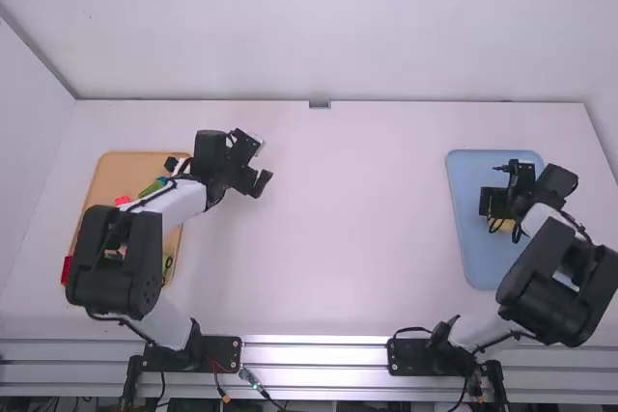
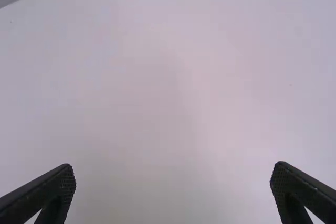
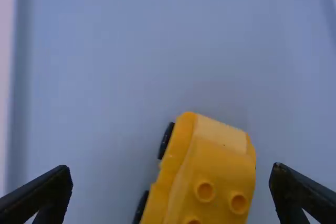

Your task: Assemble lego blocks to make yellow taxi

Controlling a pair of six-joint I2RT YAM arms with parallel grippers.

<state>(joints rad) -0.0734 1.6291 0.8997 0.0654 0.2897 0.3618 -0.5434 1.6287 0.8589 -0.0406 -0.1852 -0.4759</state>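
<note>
Over the blue tray at the right, my right gripper (image 1: 491, 207) is above the yellow taxi (image 1: 506, 226), which it partly covers. In the right wrist view the yellow taxi (image 3: 210, 174), with black wheels on one side and round studs on top, rests on the tray between the spread fingers of my right gripper (image 3: 171, 178), touching neither. My left gripper (image 1: 263, 163) is over bare table just right of the orange tray; its fingers stand wide apart with nothing between them in the left wrist view, where the left gripper (image 2: 172, 174) faces white table.
The orange tray (image 1: 118, 161) at the left holds several loose blocks, red and green among them, partly under the left arm. The blue tray (image 1: 473, 262) has a raised rim. A wall (image 1: 319, 26) stands behind the table's far edge.
</note>
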